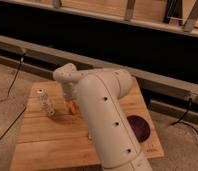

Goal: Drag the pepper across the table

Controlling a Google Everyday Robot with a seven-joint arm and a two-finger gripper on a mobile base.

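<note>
Camera view: the robot's thick white arm (108, 125) rises from the bottom of the picture, bends at a rounded elbow and reaches down to the table (47, 145), a light-brown tabletop of wooden planks. The gripper (70, 101) hangs low over the planks near the table's far half, and the arm's own wrist covers most of it. I cannot tell whether it is clenched or released, or whether it has hold of anything.

The pepper (72, 107), a small orange-red thing, lies on the wood right at the gripper's lower end, on the side nearer the camera. Only part of it shows, and whether the gripper touches it is not clear.

To the left of the gripper as the camera sees it, near but apart, a clear plastic bottle (45, 103) with a white cap stands upright on the table.

Well away on the gripper's other side, past the bulk of the arm, a dark red round disc (138, 128) lies flat near the table's right edge.

Beyond the gripper, behind the table's far edge, a long grey rail (157, 82) runs across the scene in front of a dark wall. Black cables (13, 80) trail over the grey floor at both ends of the table.
</note>
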